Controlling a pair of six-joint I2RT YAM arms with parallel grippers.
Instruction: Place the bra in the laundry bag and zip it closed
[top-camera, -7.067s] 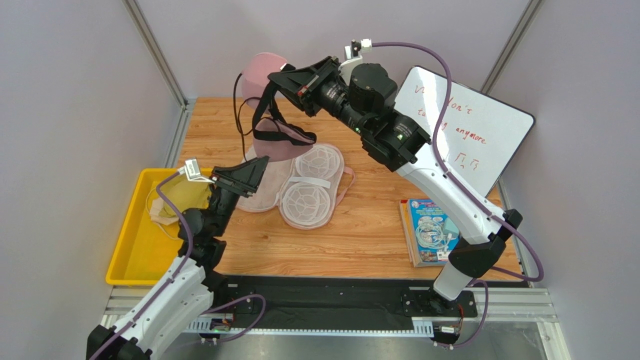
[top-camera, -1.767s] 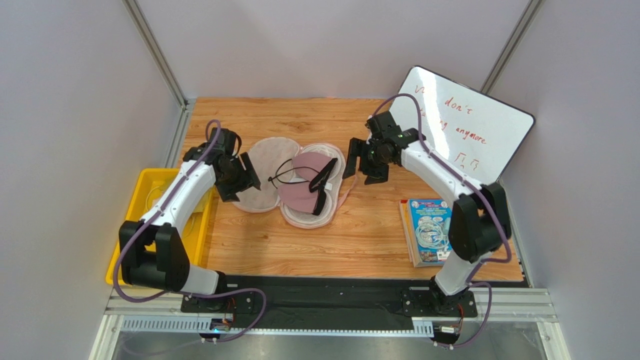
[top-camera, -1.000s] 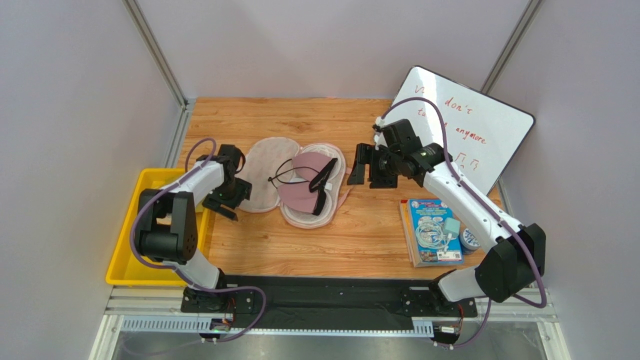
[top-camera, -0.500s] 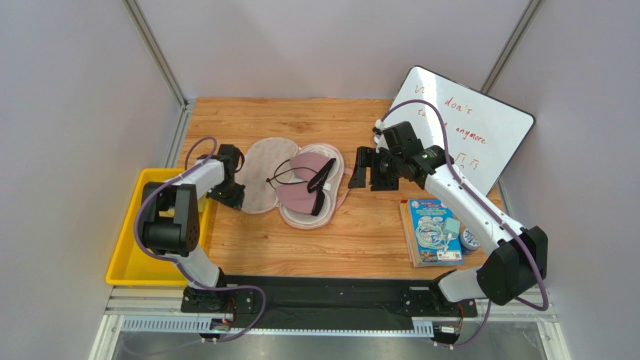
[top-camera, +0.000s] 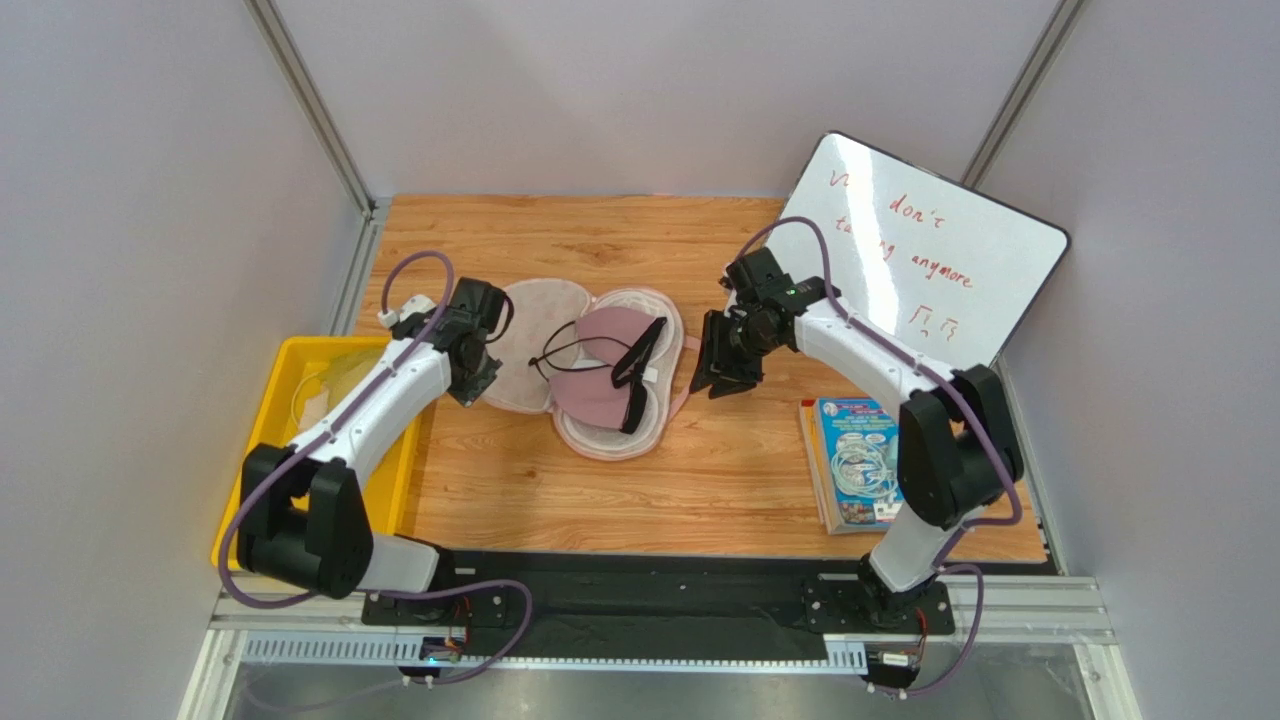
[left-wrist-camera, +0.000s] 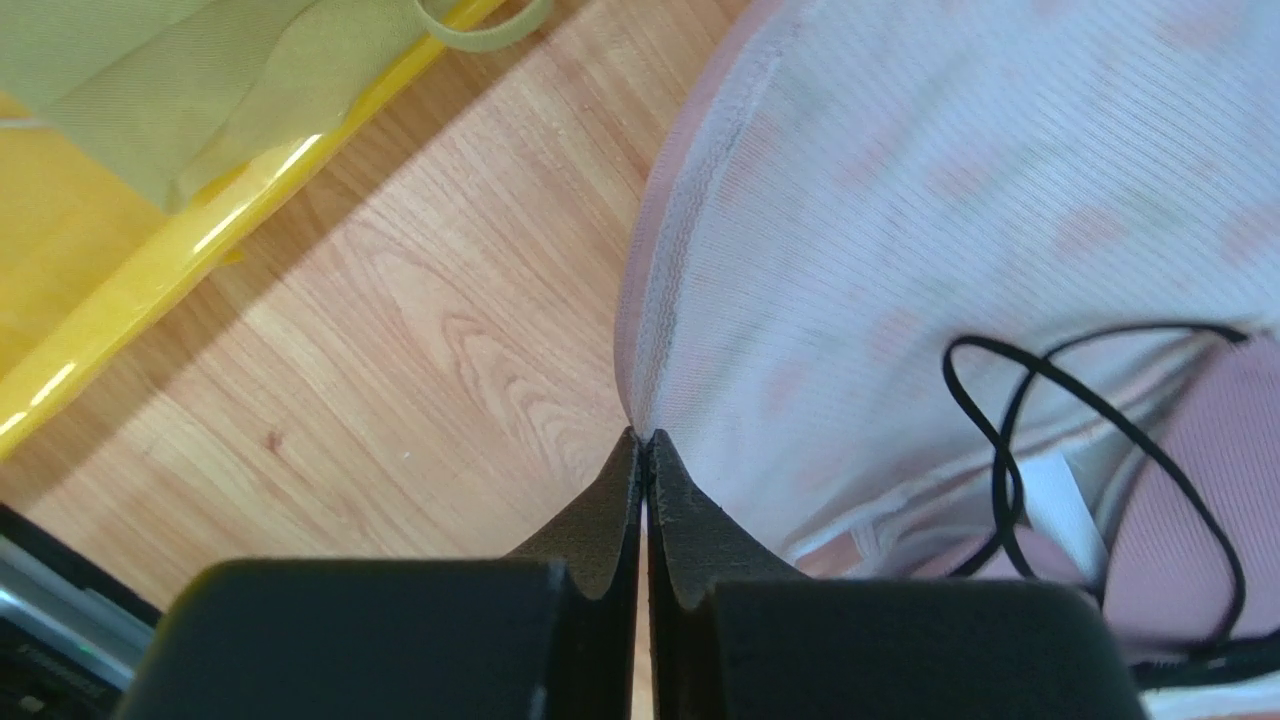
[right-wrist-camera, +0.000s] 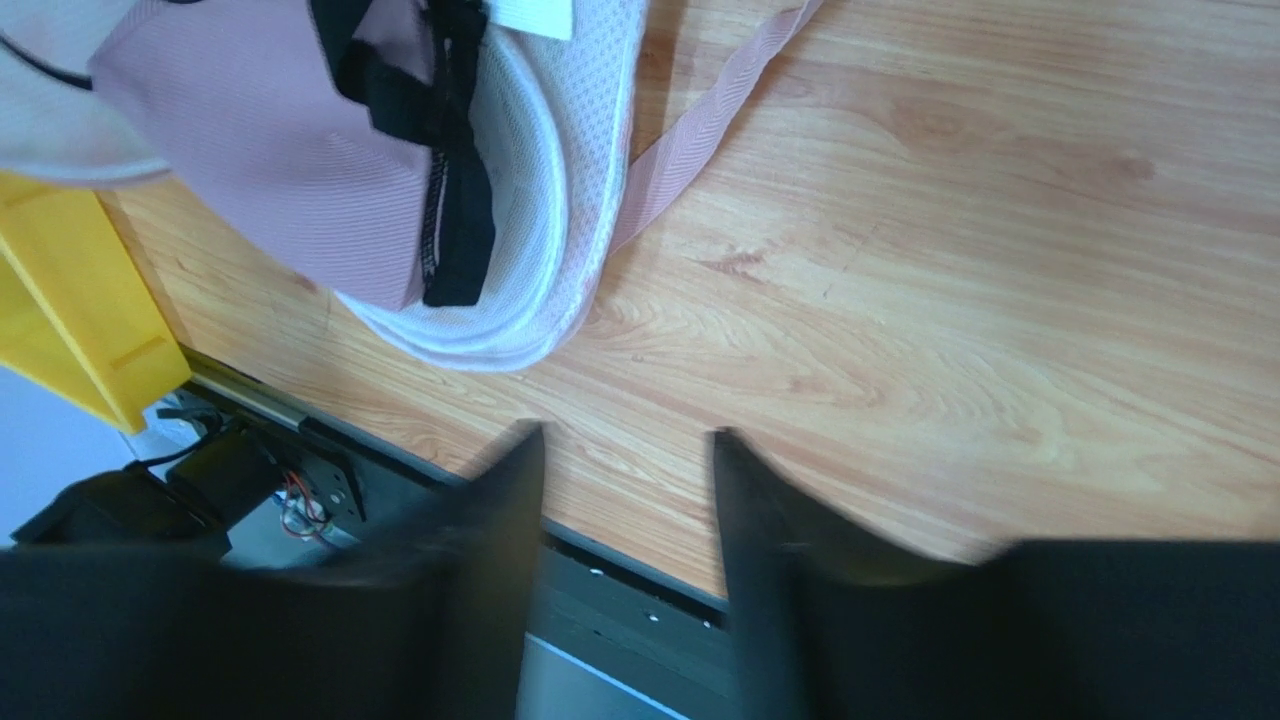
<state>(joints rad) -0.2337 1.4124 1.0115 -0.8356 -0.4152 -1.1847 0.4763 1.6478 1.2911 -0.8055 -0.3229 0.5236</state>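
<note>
Laundry bag (left-wrist-camera: 902, 180) rim pinched by left end effector (left-wrist-camera: 645, 453); right end effector (right-wrist-camera: 628, 444) open.

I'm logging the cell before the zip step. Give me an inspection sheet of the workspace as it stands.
Surface: wooden table, no spills seen.
Job's things: bra lies in the right half of the laundry bag; the bag is open and unzipped.
Clutter: yellow bin with a pale garment at left; whiteboard and booklet at right.
Tools: left tool shut on the bag's left rim; right tool open, holding nothing, beside the bag.
Cables: purple cables run along both arms.
Surroundings: grey walls; metal rails around the table.
</note>
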